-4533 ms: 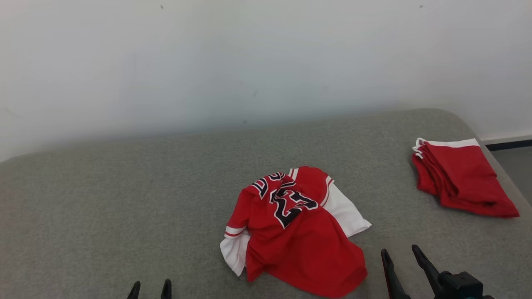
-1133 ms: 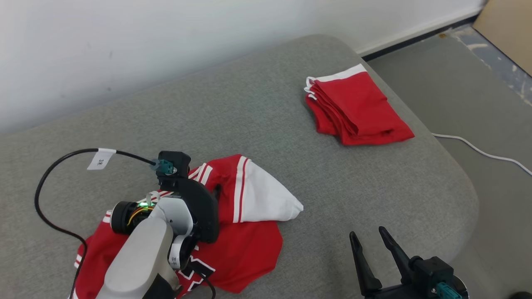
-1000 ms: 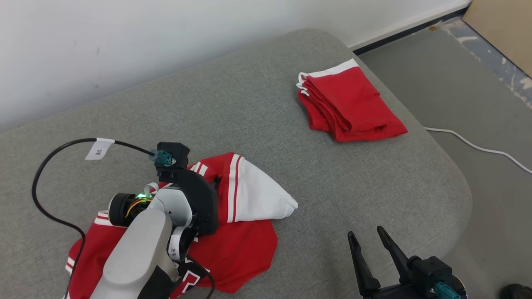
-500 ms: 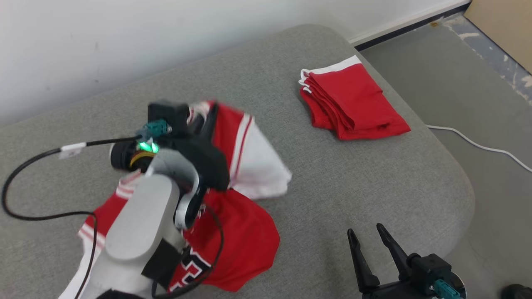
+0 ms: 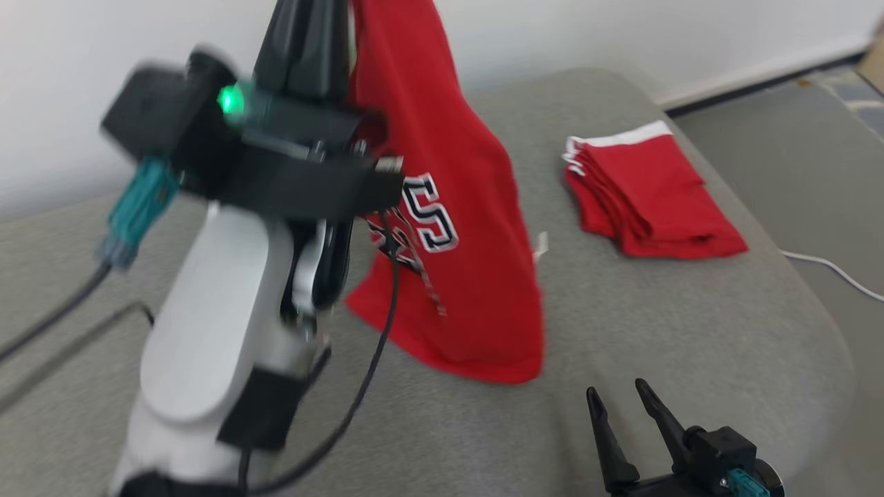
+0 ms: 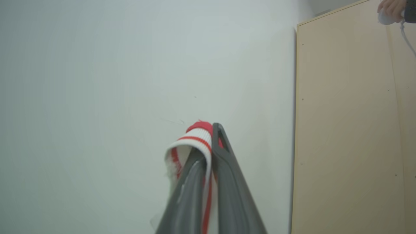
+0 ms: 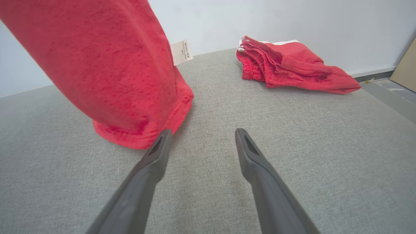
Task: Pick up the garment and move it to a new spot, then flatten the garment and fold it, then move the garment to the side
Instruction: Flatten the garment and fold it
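The garment (image 5: pixel 456 228), a red jersey with black-and-white lettering, hangs from the top of the head view, and its lower hem rests on the grey padded surface (image 5: pixel 690 331). My left gripper (image 6: pixel 208 141) is raised high and shut on the garment's white-and-red ribbed trim (image 6: pixel 196 136). Its arm (image 5: pixel 221 317) stands blurred in the left foreground. My right gripper (image 5: pixel 615 391) stays low at the front right, open with nothing between its fingers. In the right wrist view the right gripper (image 7: pixel 203 131) is just right of the hanging hem (image 7: pixel 130 136).
A folded red pile with a white edge (image 5: pixel 649 200) lies at the back right of the surface. A white cable (image 5: pixel 836 269) runs on the floor to the right. A person's hand (image 6: pixel 390 8) shows by a wooden panel (image 6: pixel 351 130).
My left gripper shut on the garment and lifted it off the surface, so it now hangs instead of lying crumpled. The head camera has shifted. The right gripper has moved a little.
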